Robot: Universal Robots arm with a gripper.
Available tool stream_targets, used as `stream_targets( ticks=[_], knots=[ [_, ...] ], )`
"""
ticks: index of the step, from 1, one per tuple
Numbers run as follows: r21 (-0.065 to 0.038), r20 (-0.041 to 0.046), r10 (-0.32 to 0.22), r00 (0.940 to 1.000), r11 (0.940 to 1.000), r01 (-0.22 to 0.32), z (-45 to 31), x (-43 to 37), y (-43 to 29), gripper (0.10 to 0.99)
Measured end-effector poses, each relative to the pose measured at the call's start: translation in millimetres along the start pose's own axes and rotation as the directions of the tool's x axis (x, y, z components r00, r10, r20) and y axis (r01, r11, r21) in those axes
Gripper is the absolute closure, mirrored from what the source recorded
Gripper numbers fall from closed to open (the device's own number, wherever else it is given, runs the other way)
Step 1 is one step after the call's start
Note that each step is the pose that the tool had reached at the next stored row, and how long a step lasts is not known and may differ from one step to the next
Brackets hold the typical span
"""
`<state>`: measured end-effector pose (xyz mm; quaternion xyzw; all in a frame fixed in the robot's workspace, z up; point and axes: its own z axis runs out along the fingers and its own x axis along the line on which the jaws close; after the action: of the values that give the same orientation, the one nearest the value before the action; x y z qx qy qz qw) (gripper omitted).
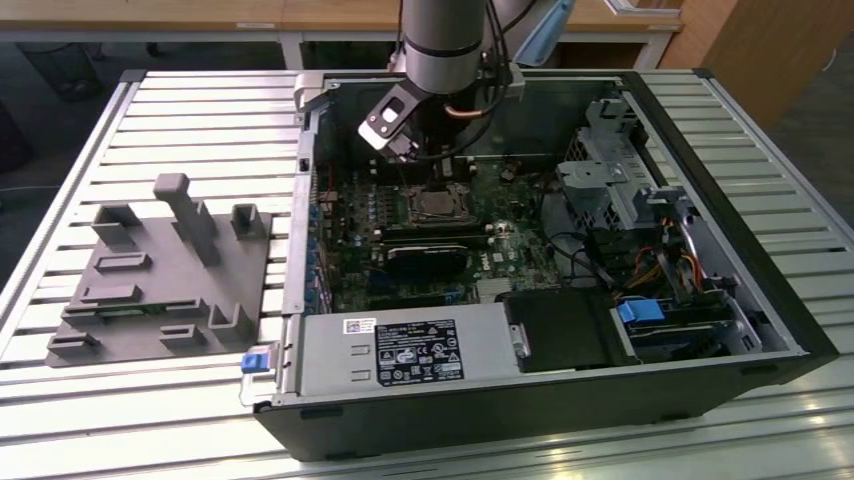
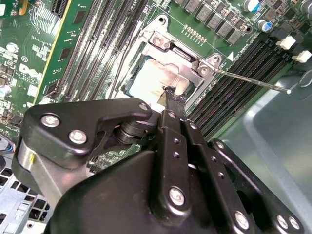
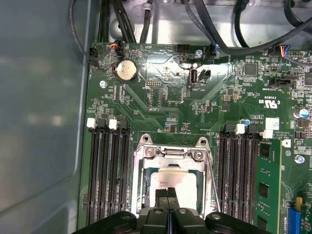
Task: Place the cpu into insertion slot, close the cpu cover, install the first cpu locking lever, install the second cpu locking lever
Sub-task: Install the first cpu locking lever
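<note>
– Silvery-beige, flat and square: we see the cpu (image 3: 183,181) lying in the insertion slot (image 1: 435,206), framed by the cpu cover (image 3: 138,180).
– And our end effector (image 3: 168,191), fingers pressed together, touches its face.

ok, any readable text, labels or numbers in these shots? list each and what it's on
Large label on the power supply, exterior view: symbols and lines of print, too small to read.
Small white sticker above it: barcode-like, unreadable.
White silkscreen print on the green circuit board, first wrist view: too fine to quote.
White board sticker: unreadable.
The cpu: no print I can make out.
Nothing quotable.
</note>
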<state>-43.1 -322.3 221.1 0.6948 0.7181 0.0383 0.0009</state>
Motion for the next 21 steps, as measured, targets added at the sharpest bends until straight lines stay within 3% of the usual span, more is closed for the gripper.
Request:
stream_targets(
  ticks=[7,15,21],
  knots=[
    [0.000,0.0002,0.000,1.0000,1.0000,0.000,-5.3,0.3,0.3,0.980],
    [0.000,0.0001,0.000,1.0000,1.0000,0.000,-21.7,1.1,1.2,0.980],
    [0.000,0.0002,0.000,1.0000,1.0000,0.000,-38.6,2.0,2.2,0.980]
  ],
)
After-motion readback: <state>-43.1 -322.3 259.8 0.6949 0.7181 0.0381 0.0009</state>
